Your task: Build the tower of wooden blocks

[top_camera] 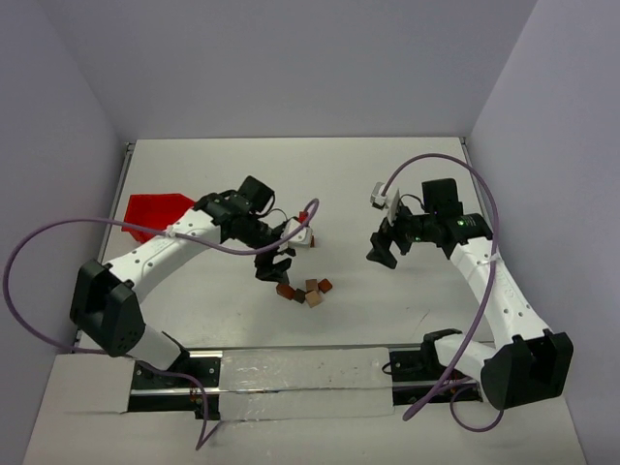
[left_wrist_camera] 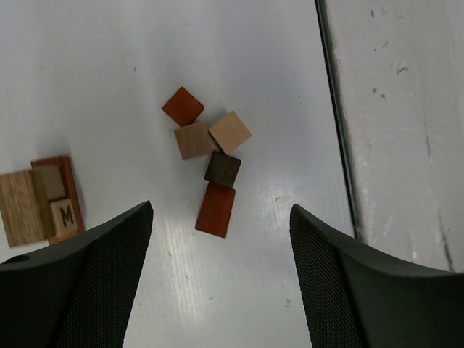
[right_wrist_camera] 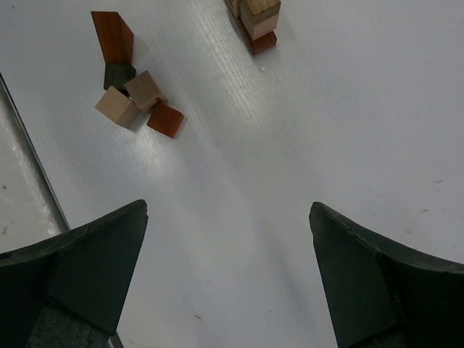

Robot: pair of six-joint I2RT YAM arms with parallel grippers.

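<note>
The tower [left_wrist_camera: 43, 206] is just a low stack. Five loose blocks [left_wrist_camera: 214, 156] wait on the worktop [left_wrist_camera: 239, 51]. The left end effector [left_wrist_camera: 221, 210] and right end effector [right_wrist_camera: 228, 210] stand wide, empty.

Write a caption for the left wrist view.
Open left pincer above five loose wood blocks; the started wood block tower at left.

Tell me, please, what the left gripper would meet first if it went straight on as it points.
Probably the reddish-brown bar, nearest of the loose wood blocks, centred ahead of the open left gripper; depth is unclear, so bare table might come first.
</note>
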